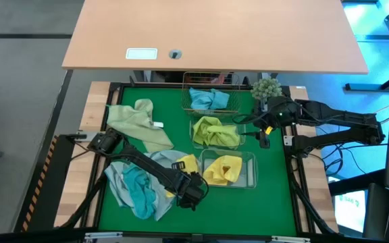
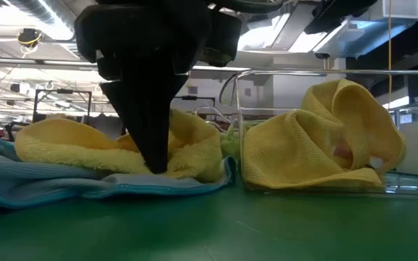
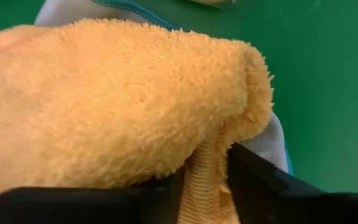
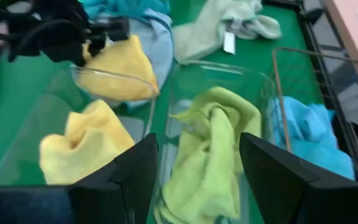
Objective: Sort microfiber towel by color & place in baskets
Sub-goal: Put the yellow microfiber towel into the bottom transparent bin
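Note:
A fluffy yellow towel (image 1: 184, 164) lies on a pale blue towel (image 1: 164, 160), just left of the near clear tub (image 1: 251, 177). It fills the left wrist view (image 3: 117, 99) and shows in the low view (image 2: 71, 143). My left gripper (image 1: 192, 192) stands over it, shut on it. The near tub holds another yellow towel (image 1: 223, 169). The middle clear tub (image 1: 196, 125) holds a lime towel (image 1: 215, 132). The copper wire basket (image 1: 188, 81) holds a blue towel (image 1: 208, 99). My right gripper (image 1: 265, 135) hangs open and empty beside the middle tub. My left gripper pinches a bunched fold of the yellow towel (image 3: 207, 177) between its two fingers (image 3: 260, 186), at the towel's near end. The fingers come from above, pointing down (image 2: 155, 148). The rest of the towel lies slack on the pale blue towel (image 2: 64, 185).
A pile of teal and pale blue towels (image 1: 137, 189) lies at the near left. A pale green towel (image 1: 137, 121) lies at the far left. A small potted plant (image 1: 266, 88) stands at the far right by the wire basket. Bare green mat (image 1: 248, 209) lies in front of the tubs.

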Motion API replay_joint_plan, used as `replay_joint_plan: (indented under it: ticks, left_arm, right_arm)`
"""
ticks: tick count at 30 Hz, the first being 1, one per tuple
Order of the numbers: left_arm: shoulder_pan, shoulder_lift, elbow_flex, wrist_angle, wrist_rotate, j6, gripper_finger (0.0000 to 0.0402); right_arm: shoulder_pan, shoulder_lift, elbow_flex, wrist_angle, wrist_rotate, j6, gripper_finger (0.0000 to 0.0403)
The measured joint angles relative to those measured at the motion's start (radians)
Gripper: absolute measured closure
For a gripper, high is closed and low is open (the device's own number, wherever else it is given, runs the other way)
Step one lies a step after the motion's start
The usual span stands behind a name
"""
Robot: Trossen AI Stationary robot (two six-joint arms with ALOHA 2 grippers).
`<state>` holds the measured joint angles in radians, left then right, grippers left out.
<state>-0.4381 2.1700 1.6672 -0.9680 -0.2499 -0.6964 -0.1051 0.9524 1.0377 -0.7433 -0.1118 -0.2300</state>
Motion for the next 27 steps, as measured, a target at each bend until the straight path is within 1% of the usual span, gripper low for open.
replay_joint_plan:
  ticks: [4,5,8,11,18,24,27]
  left_arm:
    - [-0.001,0.0,0.0,-0.001,0.002,0.016,0.038]
    - [0.0,0.0,0.0,0.0,0.006,0.017,0.0389]
    - [0.0,-0.01,0.0,-0.002,0.025,0.024,0.0392]
    - [-0.001,-0.05,0.0,-0.007,0.034,0.026,0.0397]
    - [0.007,-0.208,0.001,-0.025,0.023,0.045,0.0399]
    - [0.035,-0.338,0.002,0.016,-0.076,0.046,0.04]
    - [0.054,-0.386,0.002,0.064,-0.12,0.064,0.04]
  right_arm:
    - [0.0,0.0,-0.052,0.102,-0.062,0.001,0.0178]
    - [0.0,0.0,-0.069,0.122,-0.076,0.0,0.0178]
    - [0.0,0.001,-0.109,0.176,-0.089,0.001,0.0178]
    - [0.0,0.016,-0.138,0.22,-0.102,0.001,0.0178]
    - [0.0,0.08,-0.14,0.254,-0.176,0.001,0.0178]
    - [0.001,0.143,-0.14,0.376,-0.287,0.001,0.0178]
    - [0.001,0.174,-0.14,0.463,-0.332,0.001,0.0178]
